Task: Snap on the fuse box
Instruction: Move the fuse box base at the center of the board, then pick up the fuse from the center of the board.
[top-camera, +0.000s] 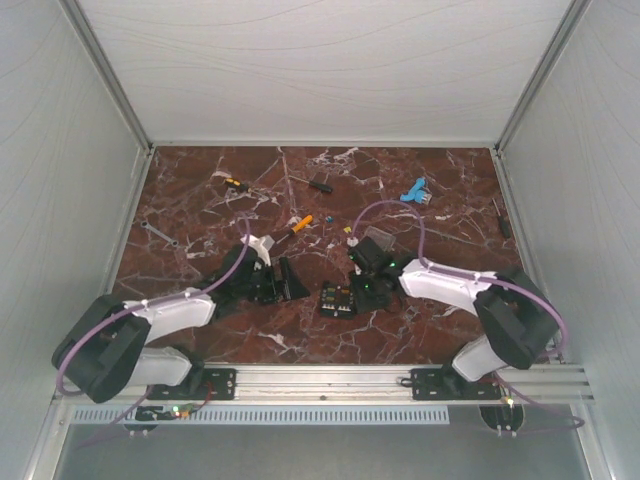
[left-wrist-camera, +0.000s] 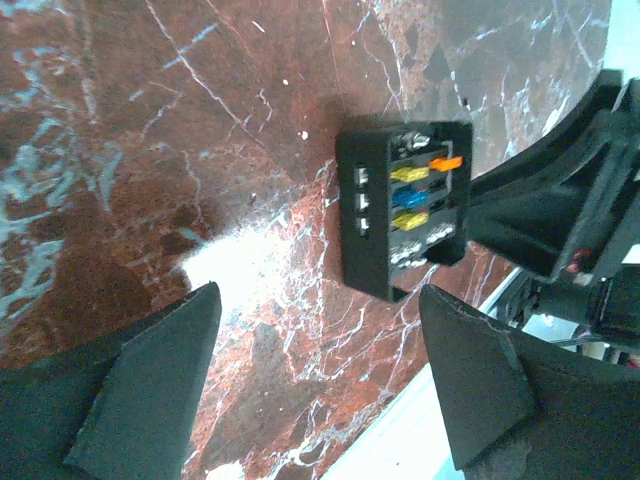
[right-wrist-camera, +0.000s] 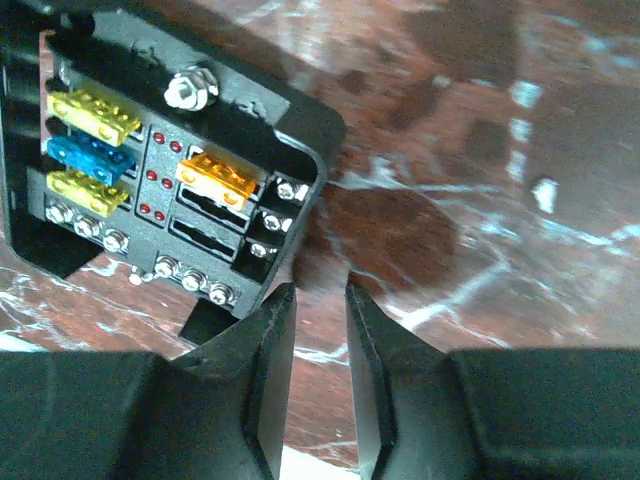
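Observation:
The fuse box (top-camera: 337, 300) is a small black square box with yellow, blue and orange fuses, lying open-side up on the marble table between the two grippers. My left gripper (top-camera: 287, 280) sits just left of it, open wide and empty; in the left wrist view the fuse box (left-wrist-camera: 405, 205) lies beyond the gripper (left-wrist-camera: 320, 370). My right gripper (top-camera: 366, 288) is at the box's right side. In the right wrist view the gripper (right-wrist-camera: 320, 295) has only a narrow gap with nothing in it, its left fingertip at the corner of the fuse box (right-wrist-camera: 170, 160).
A greyish clear square piece (top-camera: 378, 240) lies behind the right gripper. Small screwdrivers (top-camera: 236, 184) (top-camera: 320, 183) (top-camera: 300, 222), a wrench (top-camera: 160, 235), a blue part (top-camera: 415, 190) and a dark tool (top-camera: 502, 218) are scattered across the far half. White walls stand on three sides.

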